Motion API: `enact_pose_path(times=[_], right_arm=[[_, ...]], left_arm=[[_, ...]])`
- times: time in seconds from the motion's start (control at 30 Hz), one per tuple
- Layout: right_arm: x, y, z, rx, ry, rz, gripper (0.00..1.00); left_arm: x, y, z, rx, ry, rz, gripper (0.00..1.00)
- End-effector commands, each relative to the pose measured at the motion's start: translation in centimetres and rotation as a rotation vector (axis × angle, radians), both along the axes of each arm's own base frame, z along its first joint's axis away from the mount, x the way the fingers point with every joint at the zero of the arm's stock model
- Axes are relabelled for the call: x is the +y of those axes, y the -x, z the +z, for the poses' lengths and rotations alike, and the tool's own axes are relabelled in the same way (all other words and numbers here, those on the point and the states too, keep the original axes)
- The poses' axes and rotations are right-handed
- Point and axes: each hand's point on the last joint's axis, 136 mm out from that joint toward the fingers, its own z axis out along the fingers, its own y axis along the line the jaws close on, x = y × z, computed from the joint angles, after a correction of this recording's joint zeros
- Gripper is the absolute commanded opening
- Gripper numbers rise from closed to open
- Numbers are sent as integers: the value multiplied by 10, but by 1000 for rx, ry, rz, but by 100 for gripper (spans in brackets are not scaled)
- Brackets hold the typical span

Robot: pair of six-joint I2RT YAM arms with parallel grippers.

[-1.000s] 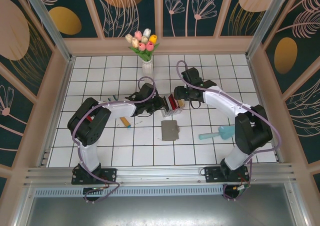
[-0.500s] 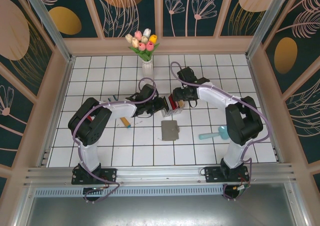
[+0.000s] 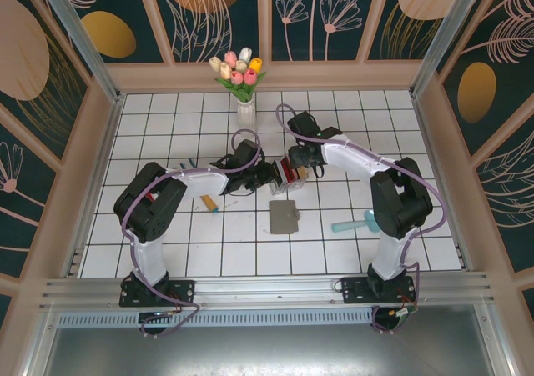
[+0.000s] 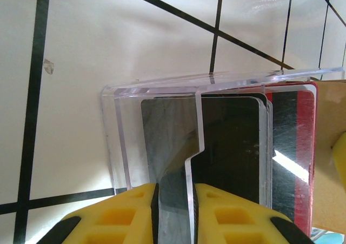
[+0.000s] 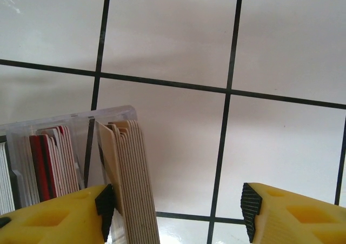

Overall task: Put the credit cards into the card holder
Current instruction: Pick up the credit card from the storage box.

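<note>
**A:** Where are the credit cards (image 3: 285, 171) right now?

**B:** They stand upright in the clear rack (image 4: 157, 98). The rack sits at 12 o'clock from the card holder (image 3: 283, 218), which lies flat on the desk (image 5: 173, 38) and looks folded shut, with no card in it yet.

**A:** And the grippers?

**B:** The left gripper (image 4: 175, 214) is pinched onto the rack's clear divider, with a black card (image 4: 232, 141) just to the 3 o'clock side of it. I judge it is steadying the rack. The right gripper (image 5: 175, 216) is spread wide. The tan stack (image 5: 132, 168) touches its 9 o'clock fingertip, and the other fingertip is well apart from it.

**A:** What could go wrong?

**B:** The tan cards are packed tight. Closing here could grab several at once, or squeeze one out sideways so it drops to the desk. If a finger catches the rack wall on the lift, the rack may tip or slide out of the left pinch and spill the red cards (image 5: 40, 152). The wallet also looks shut, so a pulled card has no open slot until someone unfolds it.
</note>
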Motion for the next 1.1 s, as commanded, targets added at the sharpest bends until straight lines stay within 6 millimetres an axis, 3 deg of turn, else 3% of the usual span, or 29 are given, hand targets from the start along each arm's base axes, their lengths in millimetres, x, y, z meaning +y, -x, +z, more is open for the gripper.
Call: enact_pose_path(times=[0.0,0.37,0.8,0.9,1.07], right_arm=[[-7,-3,18,-33,50,-7,62],[0,-1,23,-28,30,16,50],[9,0,26,-18,-8,33,22],[10,1,34,-29,-10,31,16],[12,5,54,-57,-48,29,16]], left_arm=[[21,21,-41,95,-127,0,23],[20,21,-41,95,-127,-3,22],[20,20,-40,92,-127,-7,22],[20,21,-39,91,-128,-6,22],[20,20,-35,80,-128,-9,23]])
